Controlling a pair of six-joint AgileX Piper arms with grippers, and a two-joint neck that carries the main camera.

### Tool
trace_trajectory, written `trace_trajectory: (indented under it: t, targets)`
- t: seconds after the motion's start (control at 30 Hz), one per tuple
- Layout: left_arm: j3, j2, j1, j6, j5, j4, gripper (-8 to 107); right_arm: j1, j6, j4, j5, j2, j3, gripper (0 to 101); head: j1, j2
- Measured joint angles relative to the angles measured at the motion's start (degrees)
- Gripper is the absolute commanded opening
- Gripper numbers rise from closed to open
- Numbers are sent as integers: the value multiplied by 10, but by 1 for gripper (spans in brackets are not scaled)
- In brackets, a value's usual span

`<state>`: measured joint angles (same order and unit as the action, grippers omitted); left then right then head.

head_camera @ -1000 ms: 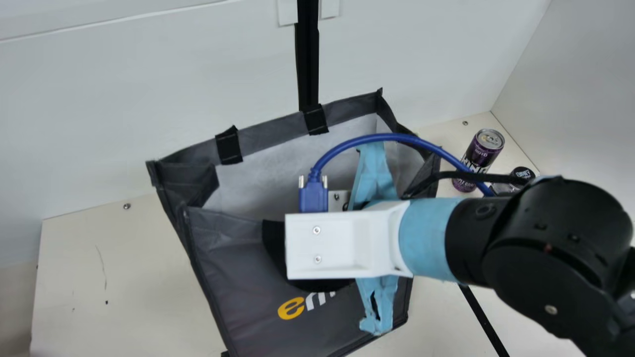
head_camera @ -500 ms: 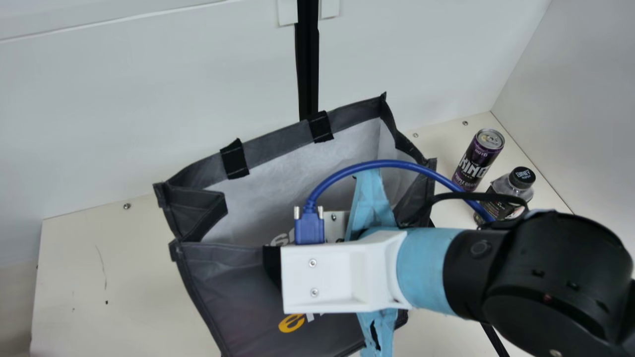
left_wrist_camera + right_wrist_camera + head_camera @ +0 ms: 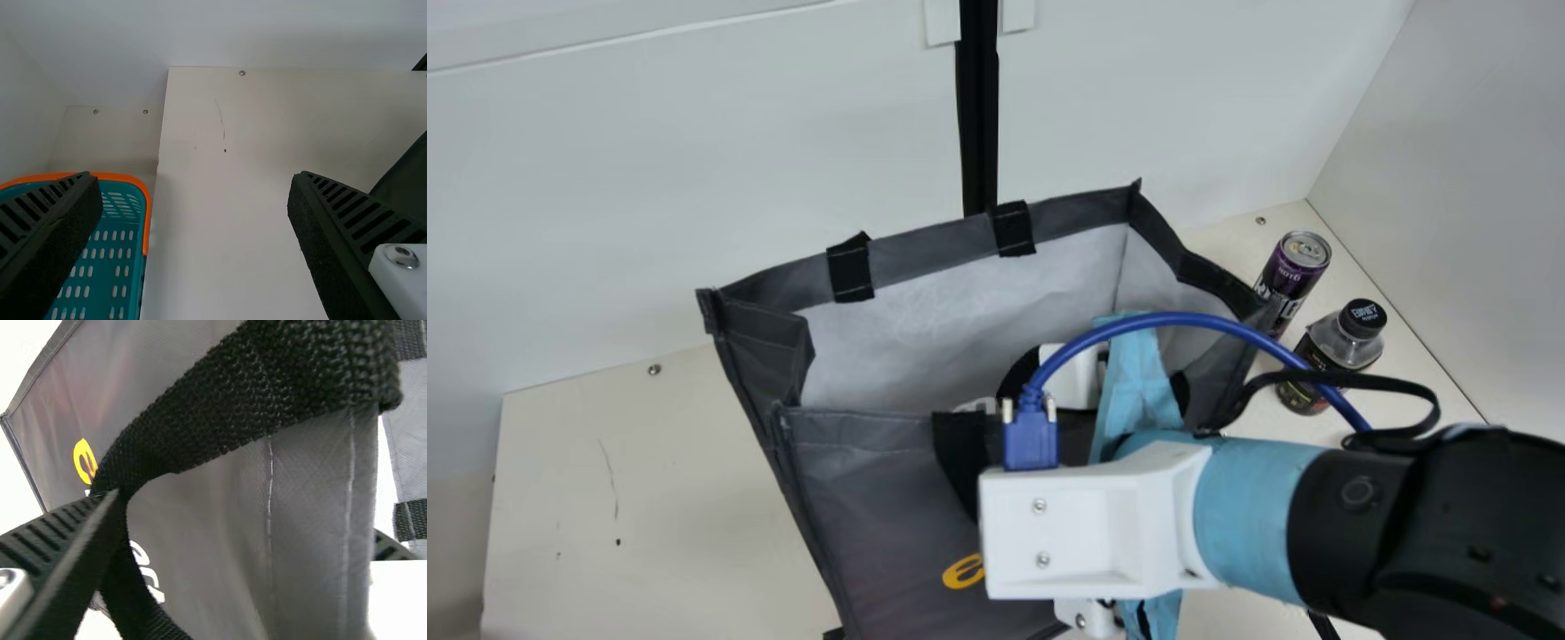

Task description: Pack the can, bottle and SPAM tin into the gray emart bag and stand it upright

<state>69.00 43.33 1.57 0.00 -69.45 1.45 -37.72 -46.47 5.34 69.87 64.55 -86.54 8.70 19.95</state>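
The gray emart bag [image 3: 871,507] stands with its mouth spread, its light lining showing. Over its front rim in the main view is my right gripper [image 3: 1094,533], its fingertips hidden there. In the right wrist view, the right gripper [image 3: 247,523] is open, one finger outside the front wall near the black strap, the other beyond the rim on the inner side. Upright to the bag's right are the purple can [image 3: 1285,289], partly covered by the bag, and the black-capped bottle [image 3: 1334,351]. My left gripper [image 3: 193,180] is open with nothing between its fingers.
In the left wrist view, a teal basket with an orange rim [image 3: 145,200] stands beside the table [image 3: 220,233]. White walls rise behind and to the right. A blue cable [image 3: 1174,320] arches over the right gripper.
My right arm has moved toward the table's front and then rightward. The bag's right side has shifted right, now covering part of the can. More of the bottle has come into sight.
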Motion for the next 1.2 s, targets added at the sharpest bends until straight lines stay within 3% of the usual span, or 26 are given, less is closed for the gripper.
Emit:
trace_trajectory:
  t: [0.7,1.2]
  targets:
    - [0,0,0,0,0,0,90,0,10,-2,1,-43,24,95,0,0]
    - [0,0,0,0,0,0,90,-4,61,-25,1,-63,1,95,0,0]
